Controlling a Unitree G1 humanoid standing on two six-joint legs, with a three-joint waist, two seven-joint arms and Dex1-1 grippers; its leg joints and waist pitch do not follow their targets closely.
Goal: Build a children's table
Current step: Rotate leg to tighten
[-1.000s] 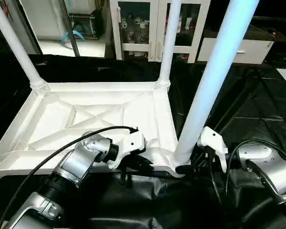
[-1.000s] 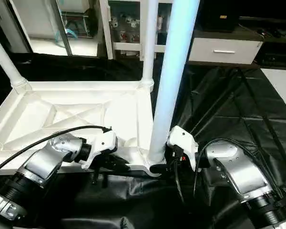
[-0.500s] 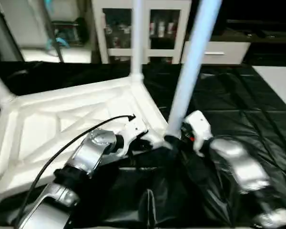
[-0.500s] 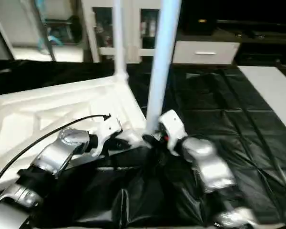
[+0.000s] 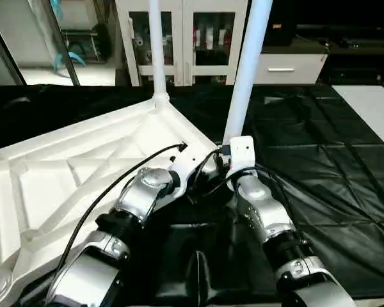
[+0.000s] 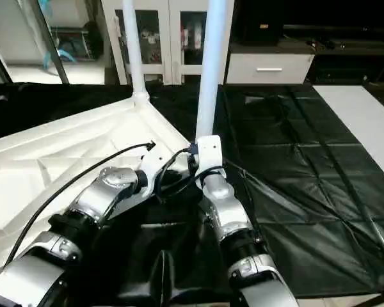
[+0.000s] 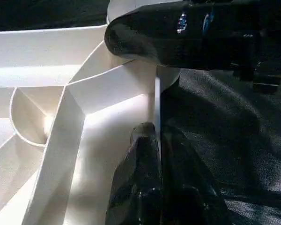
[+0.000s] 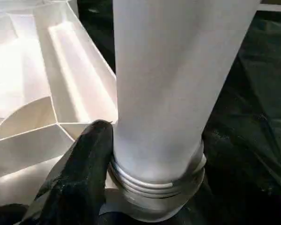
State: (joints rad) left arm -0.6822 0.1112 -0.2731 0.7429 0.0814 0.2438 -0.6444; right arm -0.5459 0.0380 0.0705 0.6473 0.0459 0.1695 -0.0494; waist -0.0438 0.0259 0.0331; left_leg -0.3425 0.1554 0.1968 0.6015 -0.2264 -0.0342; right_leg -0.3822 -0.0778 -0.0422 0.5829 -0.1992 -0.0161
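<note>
**A:** Right wrist view, and the thread rings at the base of the near leg (image 8: 164,93) are still showing above the corner socket (image 8: 152,208). Not fully screwed home, I'd say!

**B:** The right gripper (image 5: 227,167) is clamped on that leg's base at frame centre. The left gripper (image 7: 152,154) pinches the tabletop (image 5: 83,173) rim beside it, jaws closed on the thin wall.

**A:** Tabletop lies ribs-up across the left of the frame on black sheeting (image 5: 320,147).

**B:** Far leg (image 5: 156,45) stands upper centre, another socket at the left edge. More remains, I reckon.
</note>
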